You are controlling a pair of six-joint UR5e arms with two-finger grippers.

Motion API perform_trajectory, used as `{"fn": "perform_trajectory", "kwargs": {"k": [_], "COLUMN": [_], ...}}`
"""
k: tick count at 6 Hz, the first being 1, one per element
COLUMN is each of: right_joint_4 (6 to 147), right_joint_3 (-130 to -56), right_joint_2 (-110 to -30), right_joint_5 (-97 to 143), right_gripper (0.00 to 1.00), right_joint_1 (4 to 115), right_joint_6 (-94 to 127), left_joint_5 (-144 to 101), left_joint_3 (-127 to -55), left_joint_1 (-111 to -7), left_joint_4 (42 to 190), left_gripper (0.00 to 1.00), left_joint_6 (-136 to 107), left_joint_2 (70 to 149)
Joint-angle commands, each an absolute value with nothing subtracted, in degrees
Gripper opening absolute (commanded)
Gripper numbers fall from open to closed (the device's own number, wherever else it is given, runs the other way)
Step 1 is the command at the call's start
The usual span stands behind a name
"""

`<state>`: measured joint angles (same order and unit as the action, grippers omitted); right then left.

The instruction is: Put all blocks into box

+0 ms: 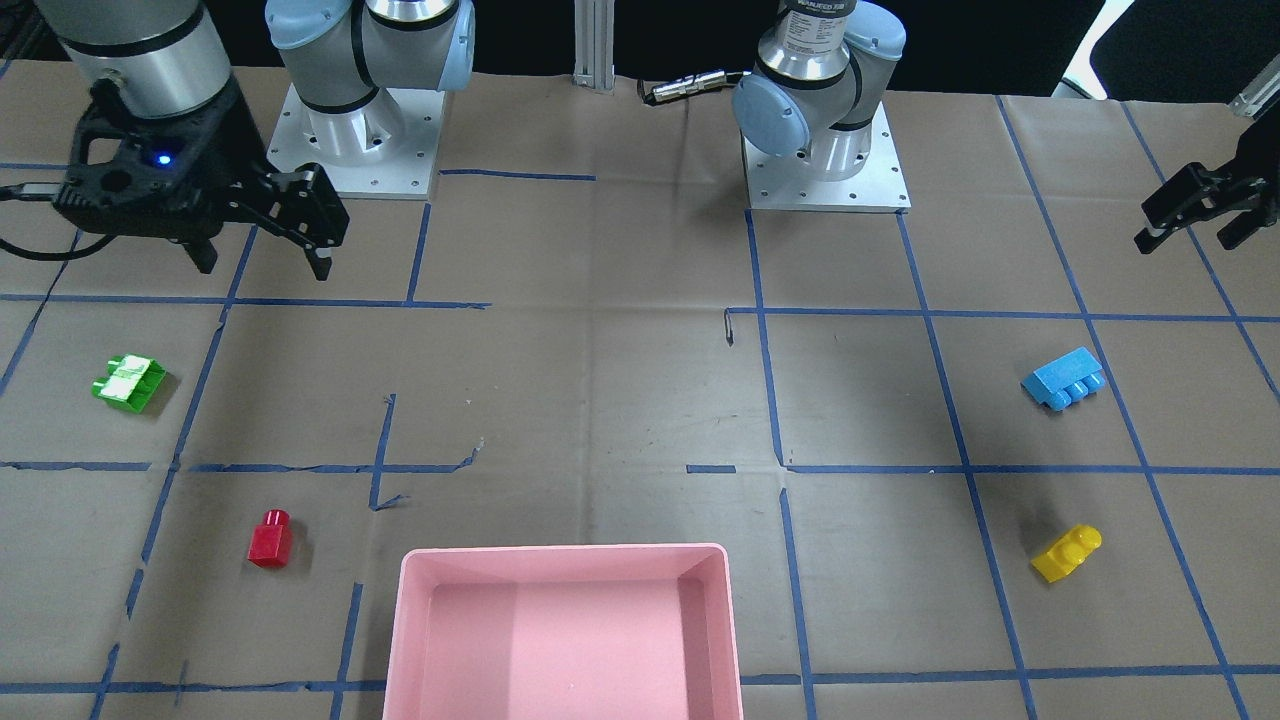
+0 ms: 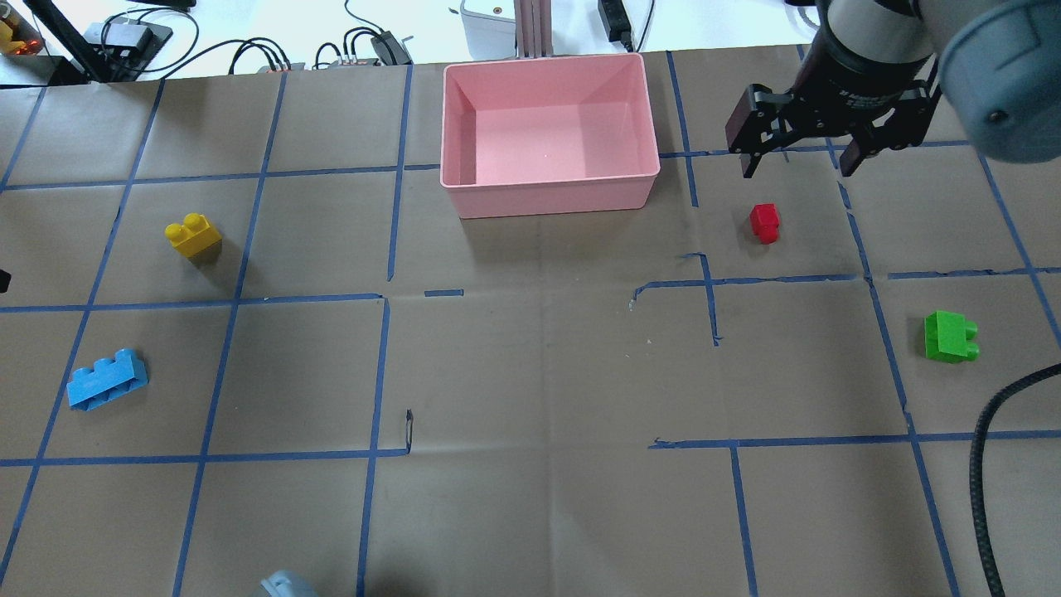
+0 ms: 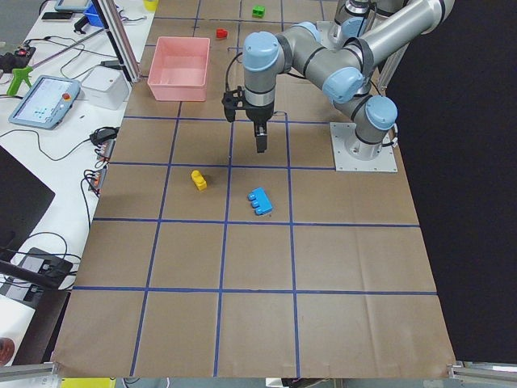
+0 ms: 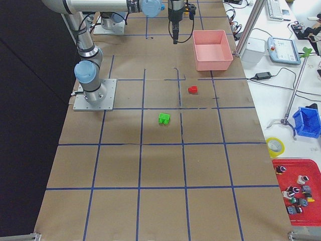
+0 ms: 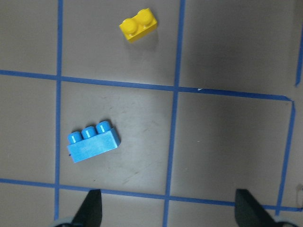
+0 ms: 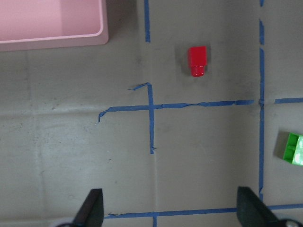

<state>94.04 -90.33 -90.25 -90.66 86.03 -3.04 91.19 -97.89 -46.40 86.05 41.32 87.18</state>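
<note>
While the pink box (image 1: pixel 560 549) sits at the table (image 1: pixel 600 400) edge in the front view, green block (image 1: pixel 129 382) and red block (image 1: pixel 270 538) lie one side, light-blue block (image 1: pixel 1063 378) and yellow block (image 1: pixel 1066 552) the other. Overhead, the right gripper (image 2: pixel 797 170) hovers spread wide, empty, near the red block. Wrist view: left gripper (image 5: pixel 168 198) wide, empty

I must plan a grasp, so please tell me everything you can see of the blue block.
The blue block is a light-blue, glossy plastic brick with three round studs in one row. It seems to lie on its side, studs pointing sideways. It rests on the brown paper on the robot's left half, apart from the yellow block. Only the paper touches it; the open left gripper hangs clear of it.
</note>
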Motion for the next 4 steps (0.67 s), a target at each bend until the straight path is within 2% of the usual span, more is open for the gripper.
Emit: {"fn": "perform_trajectory", "kwargs": {"k": [1,3,4], "right_joint_4": [94.04,95.97,97.89], "right_joint_3": [-90.35,-91.74,-97.07], "right_joint_2": [-89.83,-90.09,-90.61], "right_joint_5": [-89.92,-91.05,-91.23], "right_gripper": [1.0,1.0,1.0], "right_joint_1": [72.94,69.71,69.0], "right_joint_6": [-20.39,-23.56,-23.47], "left_joint_5": [91.41,90.8,90.62], "left_joint_3": [-98.88,-98.96,-100.1], "left_joint_1": [-43.77,-43.86,-43.77], "left_joint_4": [85.96,85.96,85.35], "left_gripper": [1.0,1.0,0.99], "left_joint_6": [63.67,88.81,98.69], "left_joint_2": [87.45,87.71,88.15]}}
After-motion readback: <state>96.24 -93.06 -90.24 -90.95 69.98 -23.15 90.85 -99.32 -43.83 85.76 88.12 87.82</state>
